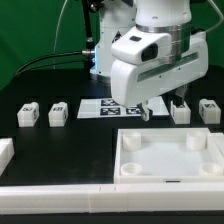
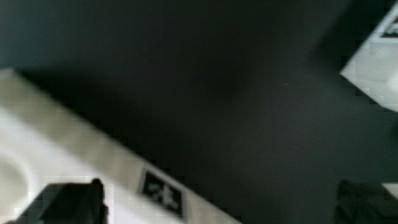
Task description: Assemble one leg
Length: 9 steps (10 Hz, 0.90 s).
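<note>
On my exterior feed the end effector (image 1: 163,106) hangs low over the black worktop (image 1: 60,80). Its two fingers are spread well apart and nothing is held between them. The wrist feed agrees: one dark fingertip (image 2: 71,203) sits at one edge of the picture and its partner at the opposite edge, with mostly bare worktop in the gap. The leg (image 1: 181,112) nearest the arm stands on the worktop toward the exterior view's right, directly below the finger on that side. From this angle I cannot tell whether that finger touches it. A second leg (image 1: 208,110) stands just beside it, further to the exterior view's right. The far pair of legs (image 1: 28,114) stands side by side, well apart from these two, at the exterior view's left. Between the two pairs lies the marker board (image 1: 108,106), partly hidden behind the arm. Nearer the camera, the large white panel (image 1: 170,158) lies flat with its recessed corners facing up, close in front of the end effector. A white rail (image 1: 60,195) runs along the near edge of the worktop. The wrist feed is blurred. It shows a pale surface (image 2: 54,130) running slantwise with a small black-and-white tag (image 2: 164,190) on it, and I cannot tell which part that is.
</note>
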Each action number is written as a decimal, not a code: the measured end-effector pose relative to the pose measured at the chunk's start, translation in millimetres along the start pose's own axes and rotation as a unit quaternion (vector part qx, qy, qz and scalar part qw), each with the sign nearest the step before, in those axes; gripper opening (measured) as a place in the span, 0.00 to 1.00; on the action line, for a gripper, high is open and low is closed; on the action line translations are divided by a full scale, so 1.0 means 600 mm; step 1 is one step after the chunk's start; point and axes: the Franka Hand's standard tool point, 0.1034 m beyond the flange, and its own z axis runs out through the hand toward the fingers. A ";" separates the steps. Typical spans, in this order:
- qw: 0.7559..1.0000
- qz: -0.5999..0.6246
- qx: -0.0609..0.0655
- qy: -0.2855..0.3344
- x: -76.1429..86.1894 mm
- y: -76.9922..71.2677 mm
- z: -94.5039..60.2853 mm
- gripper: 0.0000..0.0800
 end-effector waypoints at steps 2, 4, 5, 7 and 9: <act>0.993 0.116 0.003 0.007 -0.009 -0.028 0.009 0.81; 0.991 0.136 0.003 0.007 -0.017 -0.076 0.024 0.81; 0.989 0.149 0.004 0.005 -0.013 -0.098 0.027 0.81; 0.987 0.163 0.006 0.004 0.001 -0.148 0.028 0.81; 0.984 0.175 0.006 0.007 0.019 -0.190 0.025 0.81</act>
